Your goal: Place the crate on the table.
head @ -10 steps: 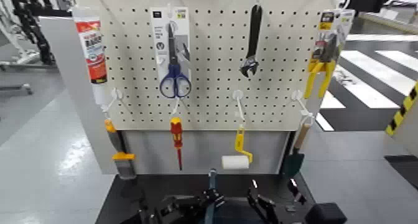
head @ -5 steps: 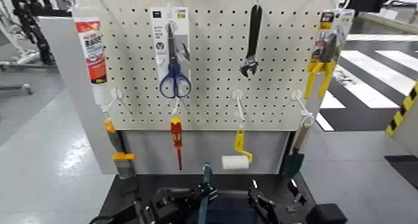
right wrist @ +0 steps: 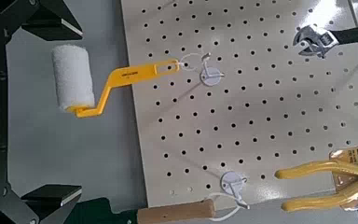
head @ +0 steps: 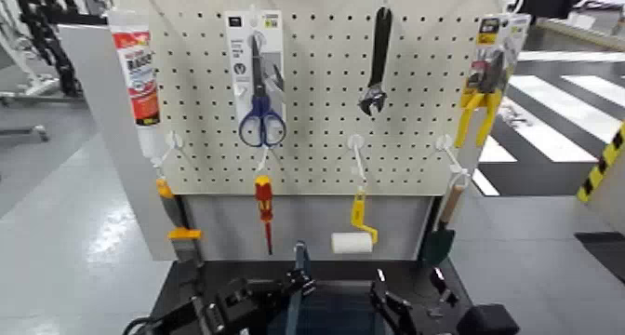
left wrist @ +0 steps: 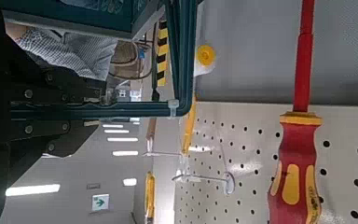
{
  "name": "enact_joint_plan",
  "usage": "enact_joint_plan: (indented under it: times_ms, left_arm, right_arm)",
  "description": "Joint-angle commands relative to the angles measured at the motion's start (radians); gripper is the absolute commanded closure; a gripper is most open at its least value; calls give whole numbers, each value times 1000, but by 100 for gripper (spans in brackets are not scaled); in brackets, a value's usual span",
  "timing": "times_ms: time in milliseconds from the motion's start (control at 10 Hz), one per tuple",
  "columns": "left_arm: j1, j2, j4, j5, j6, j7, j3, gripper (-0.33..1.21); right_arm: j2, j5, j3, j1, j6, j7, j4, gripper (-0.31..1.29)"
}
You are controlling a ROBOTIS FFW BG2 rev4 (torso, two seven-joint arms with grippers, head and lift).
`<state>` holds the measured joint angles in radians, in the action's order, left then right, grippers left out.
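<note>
The dark blue-grey crate (head: 337, 313) sits low at the near edge of the head view, over the black table (head: 182, 281). Its thin blue handle (head: 297, 275) stands up at the crate's left side. My left gripper (head: 279, 290) is at that handle and shut on it; in the left wrist view the handle bar (left wrist: 181, 56) runs from my dark fingers (left wrist: 37, 103), with the crate's slotted wall (left wrist: 75, 9) beside it. My right gripper (head: 395, 311) is open and empty at the crate's right side; its fingers (right wrist: 39, 15) stand wide apart.
A beige pegboard (head: 316, 97) stands right behind the table with scissors (head: 261, 87), a wrench (head: 377, 64), pliers (head: 484, 87), a red screwdriver (head: 265, 208) and a yellow paint roller (head: 353, 236). A dark block (head: 485, 318) sits at the table's right corner.
The blue handle and my left gripper have moved left together. More of the crate shows. The right gripper has barely moved.
</note>
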<state>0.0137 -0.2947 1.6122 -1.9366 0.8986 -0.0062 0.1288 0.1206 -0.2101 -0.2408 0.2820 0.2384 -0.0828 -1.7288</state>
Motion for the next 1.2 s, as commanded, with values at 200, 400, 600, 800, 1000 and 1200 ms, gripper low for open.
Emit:
enact_joint_plan:
  times_ms: [200,400,600,800,1000,1200]
  left_arm:
    - [-18,3,-29,21,2,-11,-6,118]
    - [-32,5,-43,34,2,-17,-9,118]
    - [-43,6,-55,48,0,-28,-8,118]
    - [-55,5,-69,58,0,-35,-5,118]
    - [-67,5,-87,73,-1,-46,0,118]
    - [-83,6,-107,85,-3,-60,9,118]
  right_arm:
    - [-1,0,0,-1,1,0,0,14]
    - [-1,-2,0,0,2,0,0,14]
    - [-3,-2,0,0,4,0,-2,14]
    - [-3,-2,0,0,4,0,-2,14]
    - [-3,-2,0,0,4,0,-2,14]
    - [-3,-2,0,0,4,0,-2,14]
